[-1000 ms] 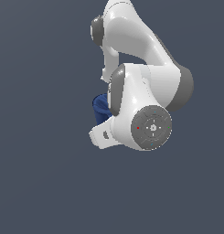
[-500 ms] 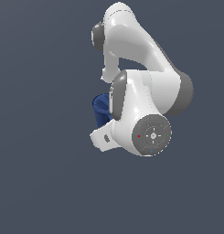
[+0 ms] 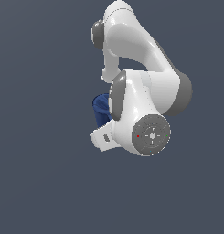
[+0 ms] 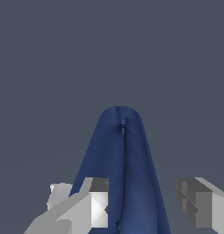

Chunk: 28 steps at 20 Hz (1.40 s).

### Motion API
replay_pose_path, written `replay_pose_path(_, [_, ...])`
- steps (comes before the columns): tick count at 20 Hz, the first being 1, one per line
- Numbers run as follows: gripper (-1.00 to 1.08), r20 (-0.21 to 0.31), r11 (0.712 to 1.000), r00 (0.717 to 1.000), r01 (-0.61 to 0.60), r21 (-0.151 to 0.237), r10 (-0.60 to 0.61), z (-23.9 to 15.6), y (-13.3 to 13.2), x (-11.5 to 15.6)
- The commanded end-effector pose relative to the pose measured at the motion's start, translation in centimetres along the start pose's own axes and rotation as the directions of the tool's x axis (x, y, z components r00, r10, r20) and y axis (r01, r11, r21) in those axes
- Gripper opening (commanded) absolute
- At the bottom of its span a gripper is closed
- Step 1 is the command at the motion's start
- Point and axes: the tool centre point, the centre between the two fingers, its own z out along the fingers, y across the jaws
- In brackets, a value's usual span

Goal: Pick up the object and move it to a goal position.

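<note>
Closing squarely seems the step now: in the wrist view the jaws stand spread, the left finger [image 4: 93, 201] touching the dark blue mug [image 4: 120, 169] at lower centre, the right finger [image 4: 195, 201] well apart. Smooth, matte, tapering away, its curved handle ridge could slip; the arm [image 3: 141, 119] hides most of it.
</note>
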Motion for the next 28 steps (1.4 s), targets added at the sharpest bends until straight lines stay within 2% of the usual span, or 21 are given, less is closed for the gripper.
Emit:
replay_pose_path(1, [0.28, 0.000, 1.000, 1.000, 0.000, 0.000, 0.000, 0.2, 0.0, 0.0])
replay_pose_path(21, [0.28, 0.001, 1.000, 1.000, 0.001, 0.000, -0.001, 2.8, 0.0, 0.0])
replay_pose_path(22, [-1.00, 0.001, 1.000, 1.000, 0.001, 0.000, -0.001, 2.8, 0.0, 0.0])
replay_pose_path(28, [-1.00, 0.001, 1.000, 1.000, 0.001, 0.000, -0.001, 2.8, 0.0, 0.0])
